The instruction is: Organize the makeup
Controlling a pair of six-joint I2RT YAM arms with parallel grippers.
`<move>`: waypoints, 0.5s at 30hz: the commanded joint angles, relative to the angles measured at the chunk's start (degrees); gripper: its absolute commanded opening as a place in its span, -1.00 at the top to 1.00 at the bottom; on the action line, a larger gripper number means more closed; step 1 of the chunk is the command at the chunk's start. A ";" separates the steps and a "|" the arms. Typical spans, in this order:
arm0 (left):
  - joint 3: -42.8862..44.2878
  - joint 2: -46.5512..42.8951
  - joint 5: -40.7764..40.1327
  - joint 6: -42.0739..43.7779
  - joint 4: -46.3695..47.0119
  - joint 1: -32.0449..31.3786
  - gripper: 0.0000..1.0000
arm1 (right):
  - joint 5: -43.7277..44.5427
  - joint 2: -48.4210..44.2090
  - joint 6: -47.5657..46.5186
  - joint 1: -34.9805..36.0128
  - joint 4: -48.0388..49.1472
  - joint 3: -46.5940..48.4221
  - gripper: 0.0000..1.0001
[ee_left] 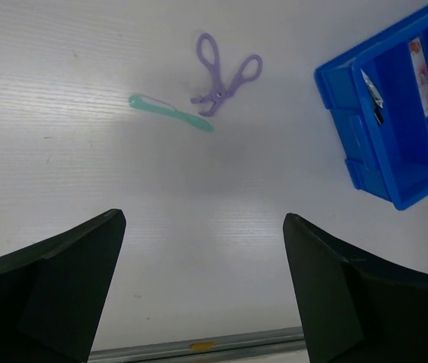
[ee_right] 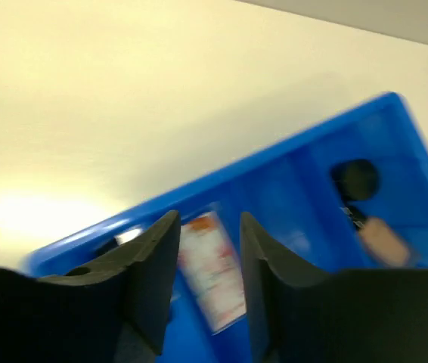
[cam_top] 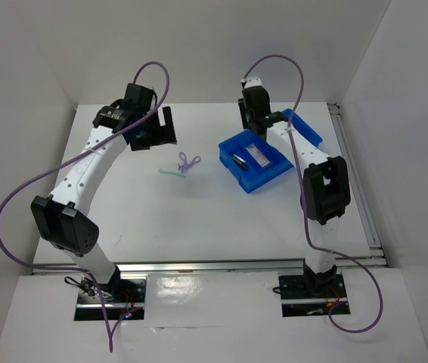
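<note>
L tool [ee_left: 203, 219] wide open, empty; R tool [ee_right: 208, 219] barely open, empty. Risk: mint-green stick [ee_left: 170, 112] lies just beside purple looped piece [ee_left: 215, 92], so grabbing 1 may knock the other.

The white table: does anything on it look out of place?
Yes. A purple looped plastic piece and a mint-green stick lie loose beside each other, outside the blue plastic bin rather than sorted into it.

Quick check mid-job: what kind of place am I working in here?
Probably a lab test cell, not a home: a white table boxed in by plain white wall panels, a left robot arm and right robot arm bolted at its near edge, and a blue plastic bin.
</note>
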 commanded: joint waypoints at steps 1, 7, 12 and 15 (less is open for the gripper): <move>3.07 -0.27 -8.97 -2.59 -4.69 -0.15 -1.00 | -12.64 1.37 4.94 5.15 -11.44 10.61 0.15; -1.05 -8.62 -15.50 -8.48 -2.96 0.38 -1.00 | -22.16 16.39 9.86 12.63 -24.48 29.79 -0.28; -6.84 -14.42 -14.80 -8.41 3.46 0.38 -1.00 | -29.46 25.91 23.79 14.04 -32.39 44.13 -0.77; -7.38 -15.04 -14.18 -7.69 3.99 0.38 -1.00 | -30.19 25.93 28.39 14.65 -29.43 41.00 -0.77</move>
